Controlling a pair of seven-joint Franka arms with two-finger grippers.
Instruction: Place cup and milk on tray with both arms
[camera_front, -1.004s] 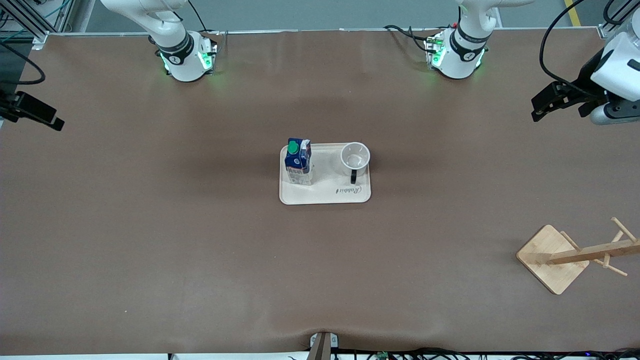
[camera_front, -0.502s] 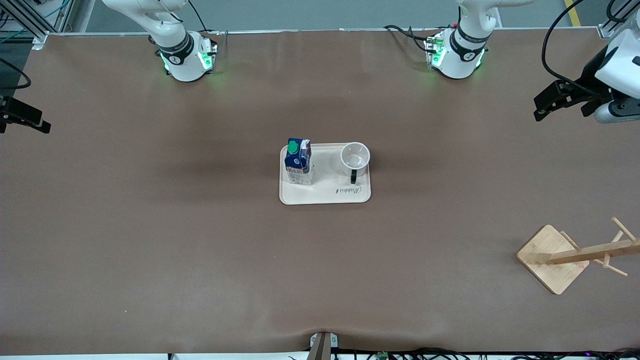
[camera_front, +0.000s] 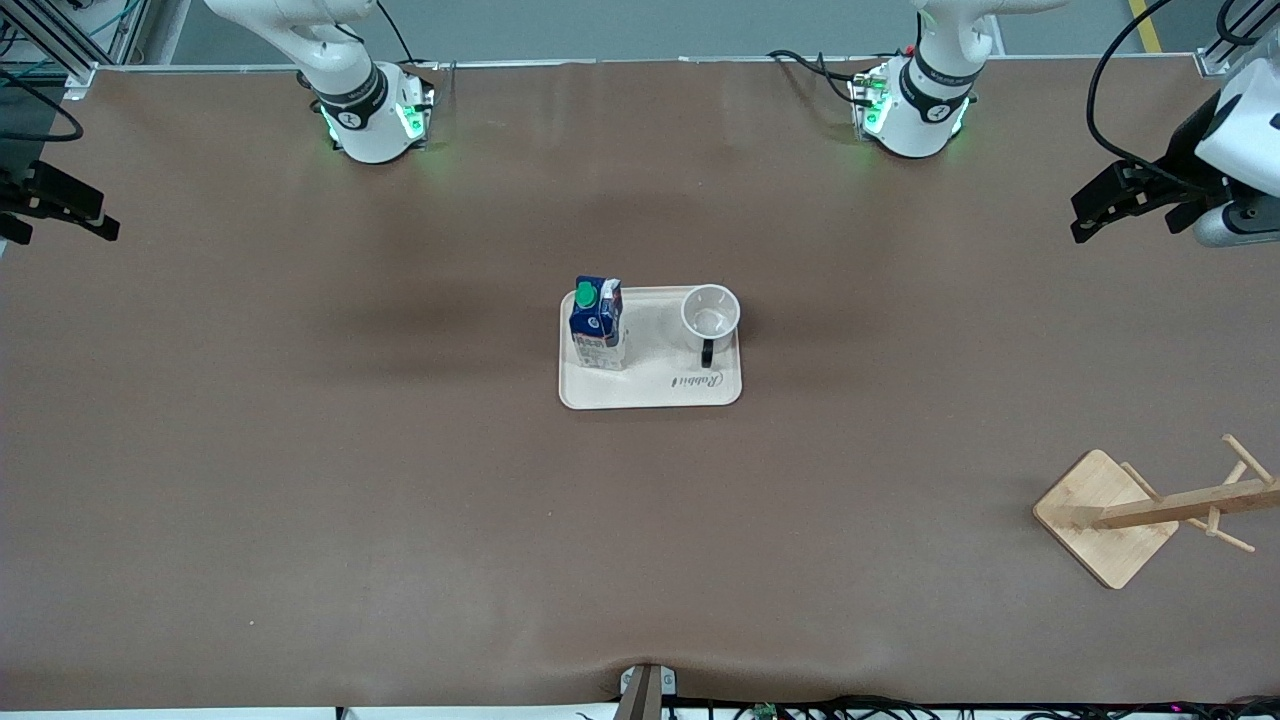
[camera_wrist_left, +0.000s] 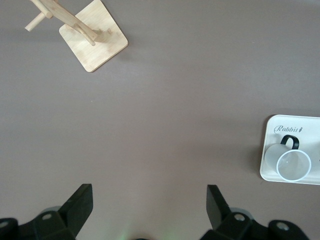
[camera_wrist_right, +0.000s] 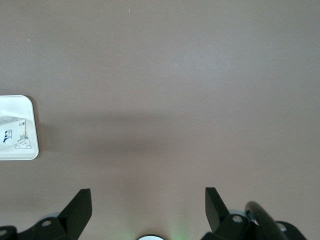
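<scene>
The cream tray (camera_front: 650, 392) lies in the middle of the table. The blue and white milk (camera_front: 597, 325) stands upright on it toward the right arm's end. The white cup (camera_front: 710, 312) stands on it toward the left arm's end, its black handle pointing to the front camera. My left gripper (camera_front: 1085, 215) hangs open and empty over the left arm's end of the table. My right gripper (camera_front: 100, 218) hangs open and empty over the right arm's end. The left wrist view shows its gripper (camera_wrist_left: 150, 202), the cup (camera_wrist_left: 294, 165) and the tray (camera_wrist_left: 310, 137). The right wrist view shows its gripper (camera_wrist_right: 148, 202) and a tray corner (camera_wrist_right: 15, 105).
A wooden rack with a square base (camera_front: 1105, 515) stands upright near the left arm's end, nearer the front camera than the tray. It also shows in the left wrist view (camera_wrist_left: 93, 42). Brown table surface surrounds the tray.
Both grippers have shifted slightly at their ends of the table, away from the tray. The cup, the milk and the tray have not moved.
</scene>
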